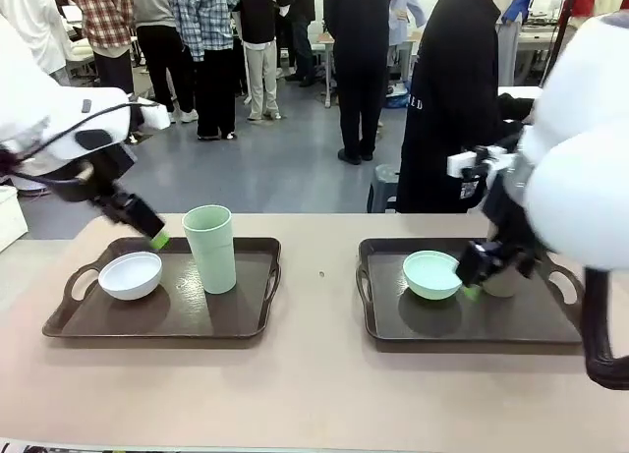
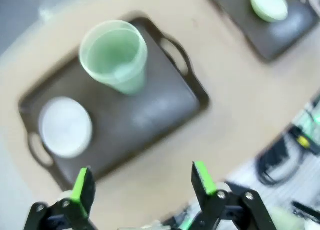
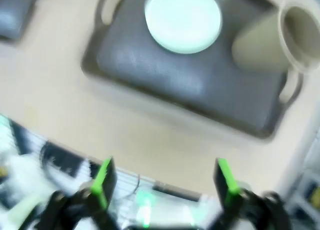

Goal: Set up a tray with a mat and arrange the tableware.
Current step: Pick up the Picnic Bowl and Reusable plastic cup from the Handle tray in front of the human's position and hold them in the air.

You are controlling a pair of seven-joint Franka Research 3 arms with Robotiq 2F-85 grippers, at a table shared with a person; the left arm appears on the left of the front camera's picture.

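Brown left tray (image 1: 177, 317) carried white bowl (image 1: 130, 274) and pale green cup (image 1: 211, 247) | right tray (image 1: 511, 323) carried mint bowl (image 1: 431, 273) and tan cup (image 3: 265, 45) | left gripper (image 2: 141, 174) spread wide, empty | right gripper (image 3: 164, 167) likewise.

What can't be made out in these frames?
1. Front view: tan cup mostly hidden behind the right gripper.
2. Front view: left gripper's opening hidden by its own body.
3. Mat in left tray or right tray: dark surfaces, wrist views blurred; cannot tell.
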